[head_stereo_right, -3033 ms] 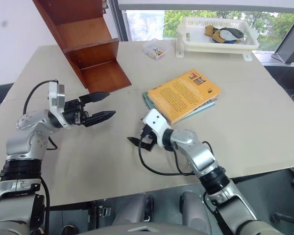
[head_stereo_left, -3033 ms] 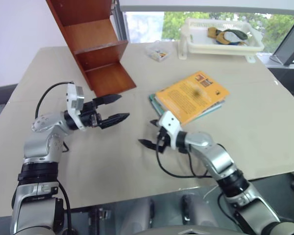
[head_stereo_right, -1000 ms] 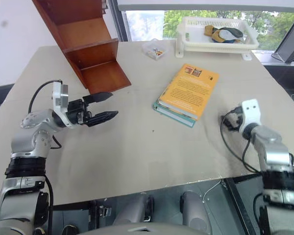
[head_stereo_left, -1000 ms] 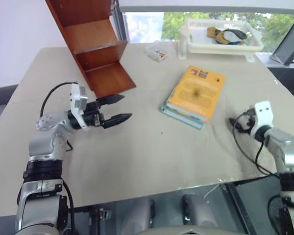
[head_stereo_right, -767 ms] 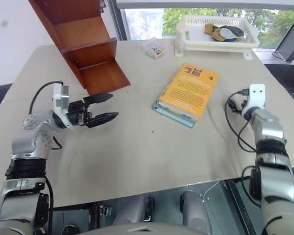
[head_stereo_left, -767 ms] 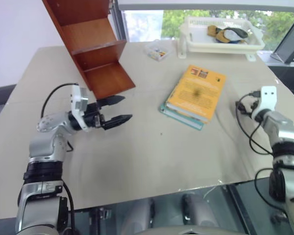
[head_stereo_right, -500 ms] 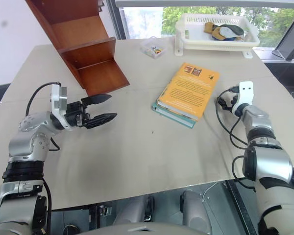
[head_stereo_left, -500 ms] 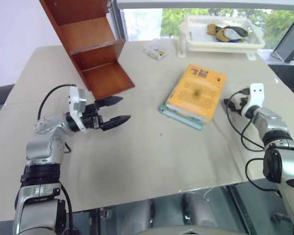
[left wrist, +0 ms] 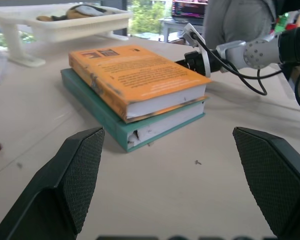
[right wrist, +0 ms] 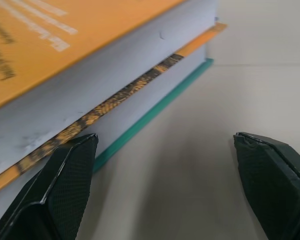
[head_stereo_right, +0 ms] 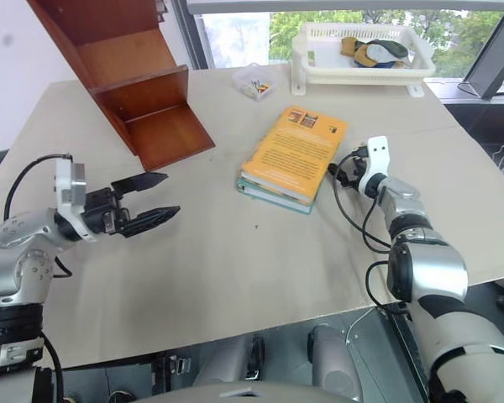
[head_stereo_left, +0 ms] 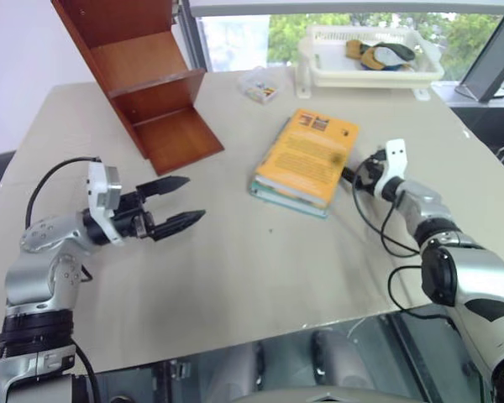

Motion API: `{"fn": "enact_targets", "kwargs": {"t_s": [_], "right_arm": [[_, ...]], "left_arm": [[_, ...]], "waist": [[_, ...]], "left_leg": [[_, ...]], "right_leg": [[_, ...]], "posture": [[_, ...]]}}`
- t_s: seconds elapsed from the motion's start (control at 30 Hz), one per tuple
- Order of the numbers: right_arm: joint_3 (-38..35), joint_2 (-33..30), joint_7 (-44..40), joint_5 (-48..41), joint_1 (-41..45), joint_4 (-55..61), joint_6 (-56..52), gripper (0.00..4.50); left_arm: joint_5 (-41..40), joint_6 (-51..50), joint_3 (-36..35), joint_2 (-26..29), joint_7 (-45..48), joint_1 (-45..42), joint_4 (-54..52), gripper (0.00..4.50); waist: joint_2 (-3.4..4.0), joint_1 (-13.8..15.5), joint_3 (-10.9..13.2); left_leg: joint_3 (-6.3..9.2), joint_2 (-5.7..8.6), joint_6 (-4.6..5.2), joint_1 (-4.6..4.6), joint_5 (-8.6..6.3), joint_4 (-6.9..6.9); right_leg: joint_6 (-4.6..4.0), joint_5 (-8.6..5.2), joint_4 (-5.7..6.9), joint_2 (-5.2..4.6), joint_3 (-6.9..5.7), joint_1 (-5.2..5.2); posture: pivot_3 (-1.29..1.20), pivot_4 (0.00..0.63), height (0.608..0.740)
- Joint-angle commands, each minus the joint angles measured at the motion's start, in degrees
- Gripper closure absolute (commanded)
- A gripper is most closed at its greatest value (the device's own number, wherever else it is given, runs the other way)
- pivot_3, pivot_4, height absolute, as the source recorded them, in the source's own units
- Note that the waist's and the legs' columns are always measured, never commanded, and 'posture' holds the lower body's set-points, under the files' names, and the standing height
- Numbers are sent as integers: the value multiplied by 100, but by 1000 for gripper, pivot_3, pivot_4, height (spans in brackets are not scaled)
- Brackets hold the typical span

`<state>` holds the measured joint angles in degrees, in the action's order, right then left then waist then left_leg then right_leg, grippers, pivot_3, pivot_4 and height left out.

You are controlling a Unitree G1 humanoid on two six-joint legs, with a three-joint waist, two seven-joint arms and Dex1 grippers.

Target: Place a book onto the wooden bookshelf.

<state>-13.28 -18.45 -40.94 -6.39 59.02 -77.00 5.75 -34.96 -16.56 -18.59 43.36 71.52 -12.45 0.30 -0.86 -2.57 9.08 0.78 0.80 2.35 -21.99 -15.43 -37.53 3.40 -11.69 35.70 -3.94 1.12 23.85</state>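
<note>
1. My right pincer (right wrist: 165,190) is released: its two black fingers stand wide apart in the right wrist view, nothing between them. One finger is close against the page edges of the stacked books.
2. Change: a second ago this pincer was already close to the right of the books, well in from the table's edge. It has swung in toward them and now sits just beside the stack's right side, pointing at it, low to the table (head_stereo_left: 235,277).
3. Reading: I judge this a push, sliding the stack to the left across the table. Nothing is lifted yet.
4. The book (head_stereo_left: 307,155), orange-yellow with small pictures at its far end, lies flat on top of a teal-covered book (left wrist: 160,125). The jaws must take the upper volume alone.
5. My left pincer (head_stereo_left: 175,201) is also released, fingers spread and empty, hovering over bare table well to the left of the stack, aimed toward it.
6. The wooden bookshelf (head_stereo_left: 155,88) stands at the far left of the table; the shelf boards I can see are bare.
7. Containers: a white plastic basket (head_stereo_left: 319,71) at the far edge holds a few dark and tan items I cannot identify. A small clear box (head_stereo_left: 258,86) sits between basket and shelf, with small coloured bits inside.
</note>
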Motion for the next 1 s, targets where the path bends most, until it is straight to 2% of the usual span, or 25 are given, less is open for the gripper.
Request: {"fn": "enact_targets", "kwargs": {"t_s": [0.03,0.3,0.6,0.83,1.0], "right_arm": [[123,141,-313,129,164,163,256,47],[387,546,-616,307,152,238,505,47],[416,297,-292,485,88,188,433,47],[649,-71,-661,646,-316,514,579,47],[669,-493,-994,486,-1358,1665,456,47]], "left_arm": [[-55,59,-319,203,-77,200,-256,55],[119,267,-609,596,51,700,-5,55],[198,425,-607,642,22,689,120,55],[725,870,123,294,-94,-394,1219,55],[1251,1521,641,-170,-120,-1553,2821,55]], "waist": [[0,2,0],[3,-6,2],[4,6,2],[4,21,2],[-4,49,-4]], "left_leg": [[0,1,-1,0,0,1],[-4,2,-18,-4,9,15],[-2,4,-21,-6,10,17],[1,9,-26,-7,14,17],[7,18,-25,-8,14,10]], "right_leg": [[0,0,0,-3,0,1],[-1,0,0,-9,0,18],[-3,0,0,-21,-1,19],[-3,0,3,-15,-8,18],[-1,1,6,-13,-14,8]], "posture": [[0,150,740],[0,150,740],[0,150,740],[0,150,740],[0,150,740]]}}
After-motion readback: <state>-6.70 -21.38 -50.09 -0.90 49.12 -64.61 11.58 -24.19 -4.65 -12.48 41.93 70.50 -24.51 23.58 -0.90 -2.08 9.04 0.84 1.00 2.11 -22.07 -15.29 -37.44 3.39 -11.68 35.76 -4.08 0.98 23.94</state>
